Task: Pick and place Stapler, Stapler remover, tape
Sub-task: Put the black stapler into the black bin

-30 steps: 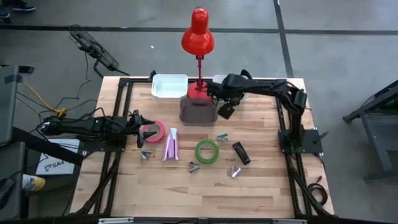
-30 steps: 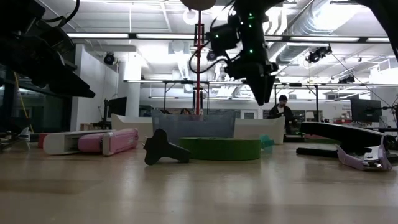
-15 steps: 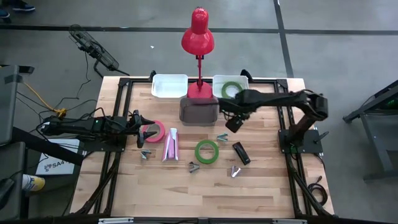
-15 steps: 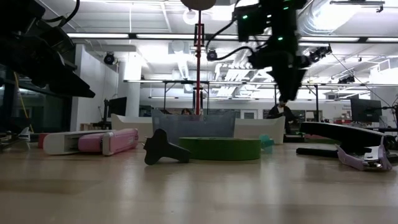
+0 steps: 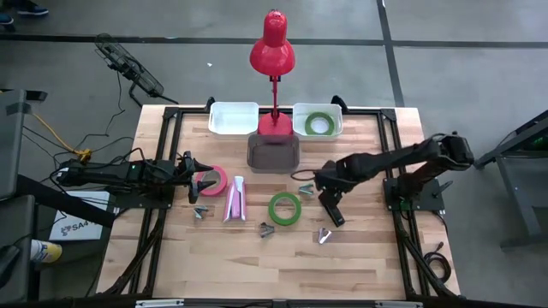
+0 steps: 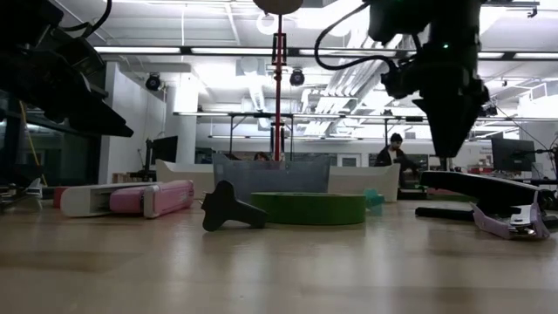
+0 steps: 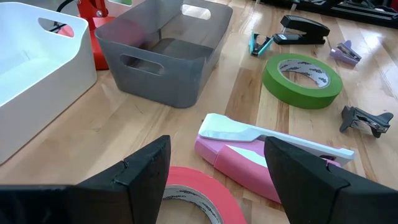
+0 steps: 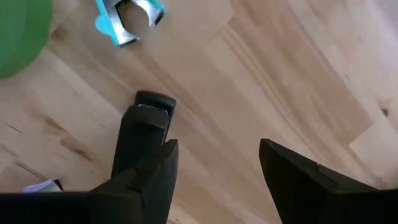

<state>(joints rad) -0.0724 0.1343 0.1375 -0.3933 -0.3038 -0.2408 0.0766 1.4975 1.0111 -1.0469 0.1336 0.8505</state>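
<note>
Risk: the black stapler (image 5: 331, 210), lying on the table (image 5: 360, 257) right of the green tape (image 5: 285, 208), could be skidded or missed if the right end effector (image 5: 327, 198), open, empty and offset above its near end, is lowered uncentred. Change: that end effector has been swung from the grey bin (image 5: 273, 152) down to the stapler, a second green tape (image 5: 319, 124) now being uncovered in the white tray (image 5: 318, 124); the left end effector (image 5: 199, 181), open by the pink tape (image 5: 211, 180), is unmoved.
</note>
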